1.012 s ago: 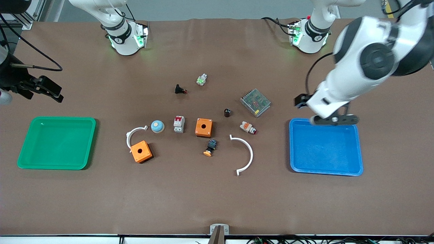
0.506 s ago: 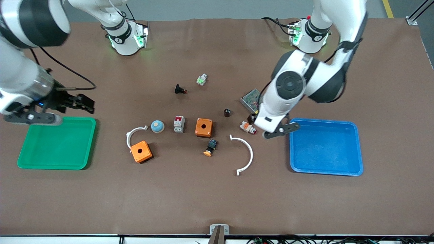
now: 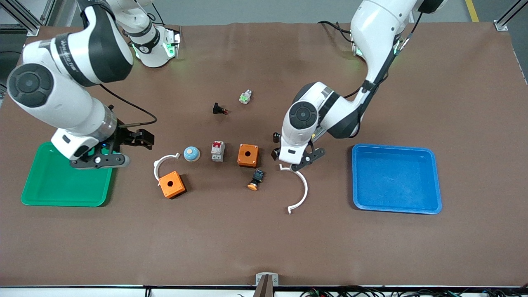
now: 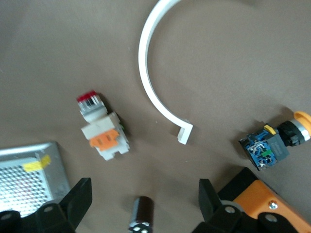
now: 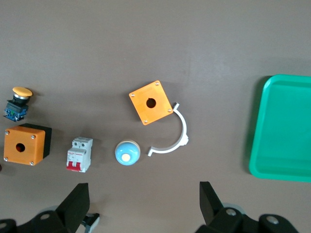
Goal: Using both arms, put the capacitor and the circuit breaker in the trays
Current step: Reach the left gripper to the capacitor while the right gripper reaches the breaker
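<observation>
Left arm: reaches from its base at the table's top edge toward the middle, wrist bent downward.
Left gripper (image 3: 300, 161): fingers (image 4: 77, 201) spread wide, low over the table's middle.
Right arm: folded toward its end of the table.
Right gripper (image 3: 123, 148): fingers (image 5: 75, 206) apart.

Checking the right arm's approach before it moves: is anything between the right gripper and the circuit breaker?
Yes. The right gripper, open, hangs beside the green tray. Between it and the circuit breaker sit a blue dome and the small white arc, both low on the table.
</observation>
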